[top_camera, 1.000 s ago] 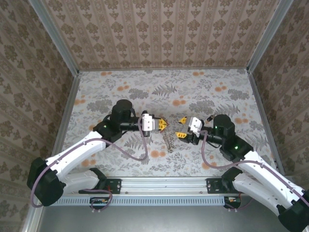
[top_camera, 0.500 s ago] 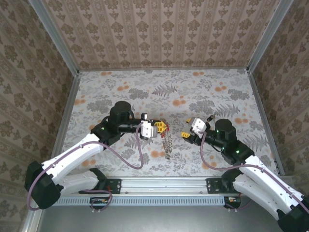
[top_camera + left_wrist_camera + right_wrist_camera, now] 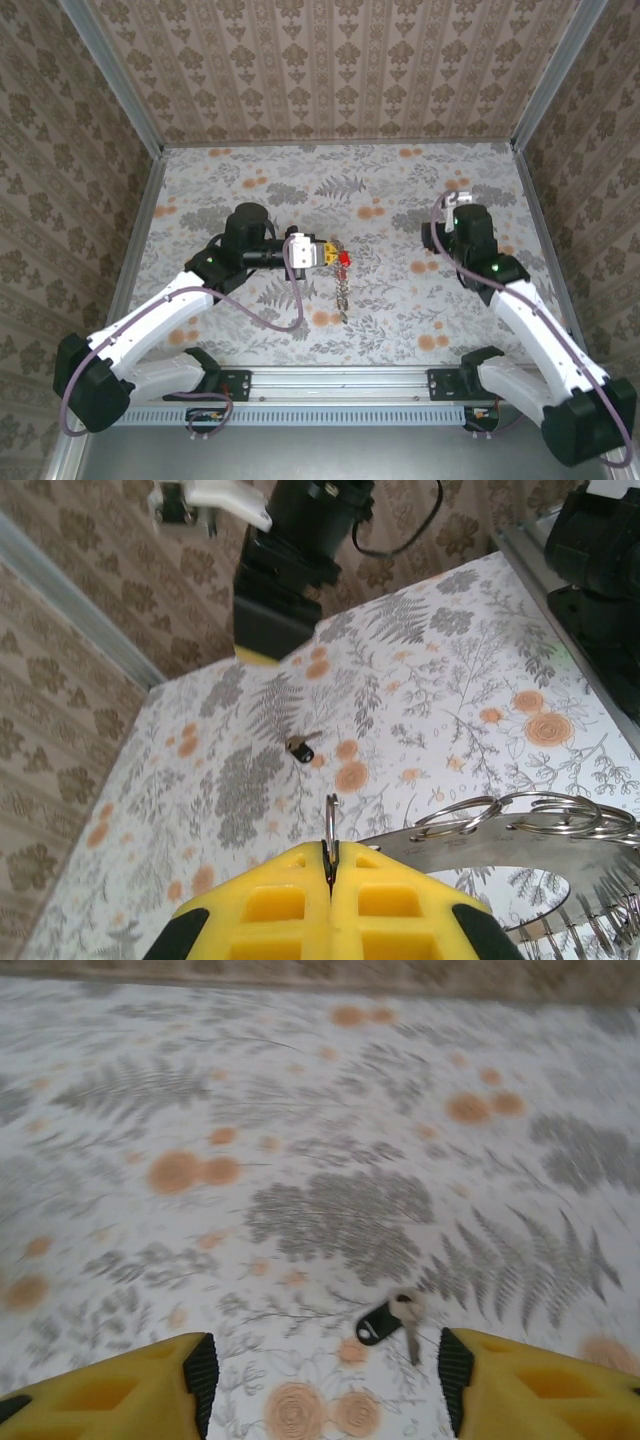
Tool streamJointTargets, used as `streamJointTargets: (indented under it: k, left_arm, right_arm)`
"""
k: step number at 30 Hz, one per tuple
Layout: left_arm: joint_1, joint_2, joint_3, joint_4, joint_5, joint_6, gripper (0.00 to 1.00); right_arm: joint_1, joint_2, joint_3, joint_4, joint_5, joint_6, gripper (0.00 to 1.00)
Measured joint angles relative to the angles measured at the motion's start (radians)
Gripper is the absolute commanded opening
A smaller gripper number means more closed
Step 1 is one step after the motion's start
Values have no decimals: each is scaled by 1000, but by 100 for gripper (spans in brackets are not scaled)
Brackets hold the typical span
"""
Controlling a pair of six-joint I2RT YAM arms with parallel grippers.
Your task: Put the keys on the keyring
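Floral table (image 3: 400, 180): left gripper (image 3: 330, 868) is clamping the keyring (image 3: 470, 852), keys (image 3: 345, 290) dangling; right gripper (image 3: 320, 1385) is gaping near a loose black-headed key (image 3: 380, 1323).

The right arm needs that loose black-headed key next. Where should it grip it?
Probably take the black-headed key by its head, coming straight down with the right gripper, jaws astride it: it lies flat, and the head looks thicker than the silver blade.
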Motion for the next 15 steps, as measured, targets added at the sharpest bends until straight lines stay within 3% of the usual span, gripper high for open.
streamJointTargets:
  k: [4,8,15]
  left_arm:
    - [20,0,0,-19,-10,-27,0]
    - [31,0,0,-25,-9,-40,0]
    - [50,1,0,-45,19,-61,0]
  right_arm:
    - [-132,178,69,-82,-100,105,41]
    - [-246,399,146,-155,-216,117,39]
    - [-269,658,281,-241,-262,11,37]
